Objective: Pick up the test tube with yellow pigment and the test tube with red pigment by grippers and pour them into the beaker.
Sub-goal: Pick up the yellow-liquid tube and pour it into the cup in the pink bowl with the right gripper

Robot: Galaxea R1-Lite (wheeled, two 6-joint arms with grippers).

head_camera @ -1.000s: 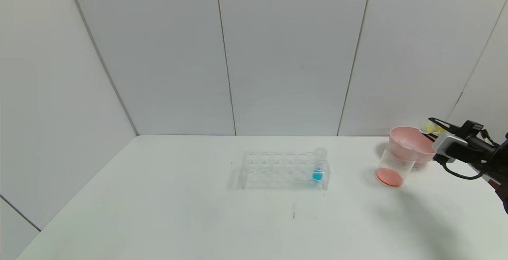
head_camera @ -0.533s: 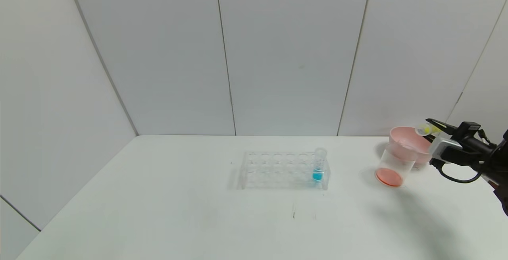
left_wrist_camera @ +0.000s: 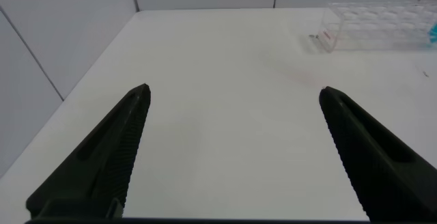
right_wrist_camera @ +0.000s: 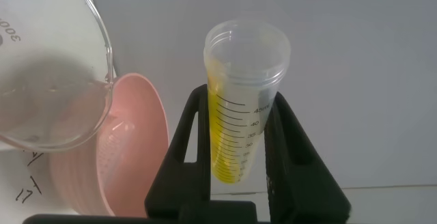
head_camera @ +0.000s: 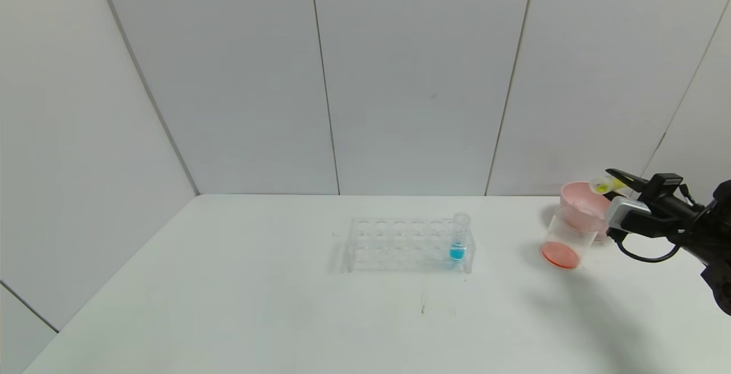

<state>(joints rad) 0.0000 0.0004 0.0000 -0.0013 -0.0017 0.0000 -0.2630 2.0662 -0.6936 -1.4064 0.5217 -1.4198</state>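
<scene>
My right black two-fingered gripper point(head_camera: 615, 179) is hanging at the 3 o'clock edge of the white table point(head_camera: 285, 305); its long tapering fingers point(right_wrist_camera: 191, 156) are clamping the small clear plastic test tube with yellow pigment point(right_wrist_camera: 242, 108); the tube is lying tilted, its open mouth point(head_camera: 597, 184) pointing toward 9 o'clock above the far rim of the round pink plastic bowl point(head_camera: 582, 205); yellow liquid is spreading along the tube's lower wall in the right wrist view. The small clear cylindrical plastic beaker point(head_camera: 567, 241) is standing just in front of the pink bowl, at about 7 o'clock from it, touching or nearly touching it; an orange-red layer is lying at the beaker's bottom. The clear rectangular plastic tube rack point(head_camera: 406, 244) is sitting near the table's centre, well apart from the beaker at its 9 o'clock; a like tube with blue liquid point(head_camera: 458, 238) is standing upright in the rack's right end. My left black gripper point(left_wrist_camera: 232, 156) is hovering over the bare left part of the table, its fingers spread wide and holding nothing.
</scene>
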